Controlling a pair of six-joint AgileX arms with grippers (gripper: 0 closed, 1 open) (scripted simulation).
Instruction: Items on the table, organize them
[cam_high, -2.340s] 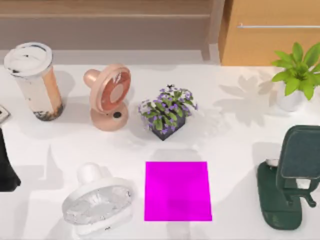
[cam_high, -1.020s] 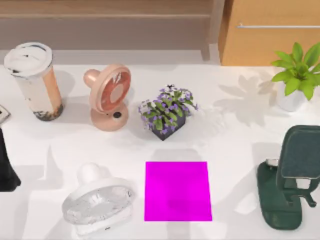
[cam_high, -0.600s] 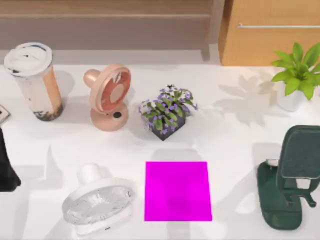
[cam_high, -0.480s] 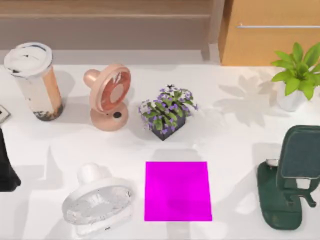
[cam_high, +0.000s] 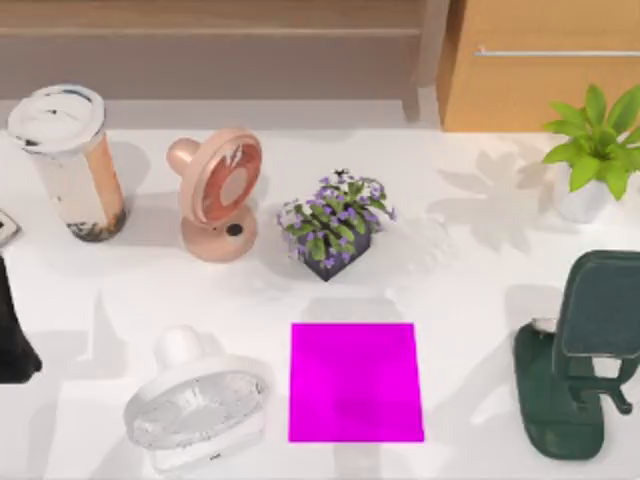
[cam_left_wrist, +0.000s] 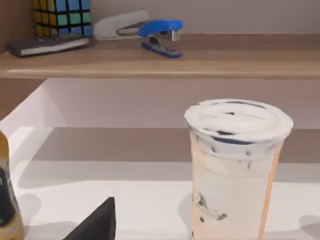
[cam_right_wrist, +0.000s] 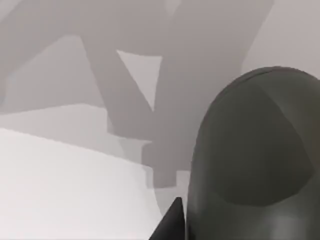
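- Table (cam_high: 470, 300): glossy white; wooden shelf (cam_left_wrist: 200, 57) behind it.
- Drink cup (cam_high: 68, 160) upright, far left.
- My right claw (cam_high: 590, 350) by the green phone stand, probably; grip state: cannot tell.

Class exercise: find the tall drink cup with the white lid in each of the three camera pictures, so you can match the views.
Top view: drink cup stands upright at the table's far left, left of the pink fan.
Left wrist view: cup close up, upright, below a wooden shelf.
Right wrist view: not in it.
Shared landmark: the white table, also under the cup in the left wrist view.
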